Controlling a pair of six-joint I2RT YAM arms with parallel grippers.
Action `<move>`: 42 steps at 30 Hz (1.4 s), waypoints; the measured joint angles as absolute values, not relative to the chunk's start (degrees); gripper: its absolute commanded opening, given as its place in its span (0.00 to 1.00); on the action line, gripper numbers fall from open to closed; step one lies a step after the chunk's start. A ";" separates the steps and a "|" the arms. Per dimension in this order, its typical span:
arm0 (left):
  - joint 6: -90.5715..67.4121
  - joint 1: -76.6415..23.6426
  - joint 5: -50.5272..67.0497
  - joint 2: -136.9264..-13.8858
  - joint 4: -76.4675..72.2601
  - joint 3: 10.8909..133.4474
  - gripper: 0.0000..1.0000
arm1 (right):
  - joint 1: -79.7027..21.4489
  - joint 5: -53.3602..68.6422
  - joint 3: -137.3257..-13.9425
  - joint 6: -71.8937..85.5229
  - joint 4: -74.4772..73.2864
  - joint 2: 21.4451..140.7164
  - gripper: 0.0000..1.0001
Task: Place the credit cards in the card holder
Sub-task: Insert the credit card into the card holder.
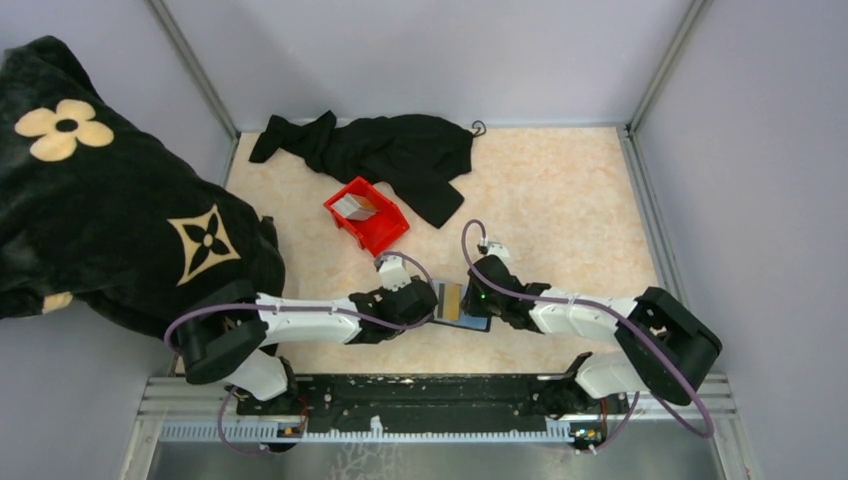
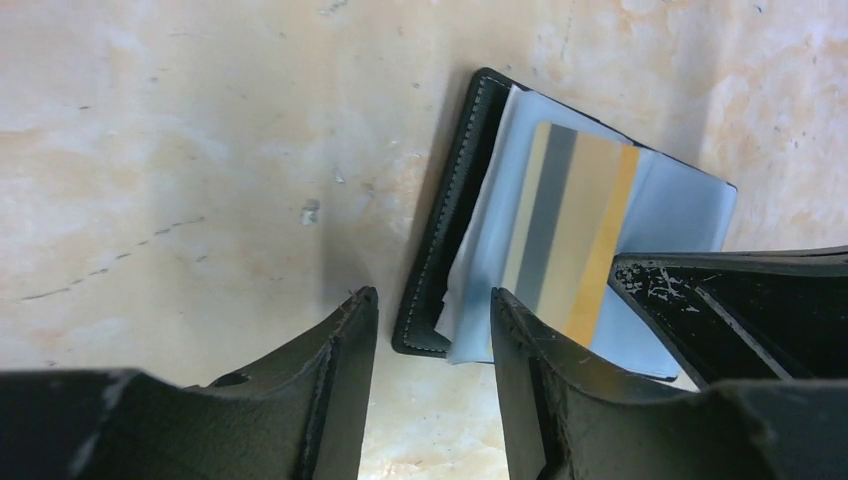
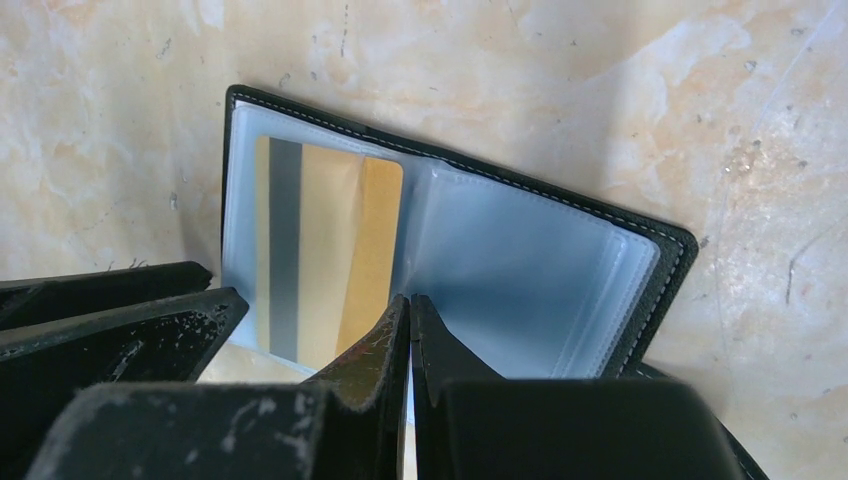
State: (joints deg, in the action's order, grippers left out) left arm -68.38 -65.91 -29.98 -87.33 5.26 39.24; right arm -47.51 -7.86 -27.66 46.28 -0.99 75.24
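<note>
The black card holder (image 1: 462, 306) lies open on the table between both grippers, its clear bluish sleeves facing up. A tan-gold credit card (image 1: 450, 299) with a grey stripe sits inside the left sleeve; it also shows in the left wrist view (image 2: 570, 230) and the right wrist view (image 3: 320, 250). My left gripper (image 1: 425, 300) is open and empty, its jaws (image 2: 432, 300) straddling the holder's (image 2: 455, 210) near left corner. My right gripper (image 1: 484, 290) is shut, its tips (image 3: 410, 300) resting on the holder's (image 3: 650, 290) middle fold. Grey-white cards (image 1: 352, 207) lie in the red bin.
The red bin (image 1: 380, 228) stands behind the holder to the left. A black garment (image 1: 390, 150) lies at the back. A black blanket with tan flowers (image 1: 110, 200) hangs over the left side. Grey walls close in the table on three sides.
</note>
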 measured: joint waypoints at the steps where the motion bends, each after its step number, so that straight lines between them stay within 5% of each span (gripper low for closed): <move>1: -68.40 -65.91 -30.50 -87.09 5.56 38.92 0.53 | -47.51 -7.86 -27.83 46.26 -0.99 75.50 0.03; 42: -67.02 -65.91 -36.58 -88.40 -2.81 34.81 0.40 | -51.72 -12.73 -34.44 45.69 -7.53 80.25 0.02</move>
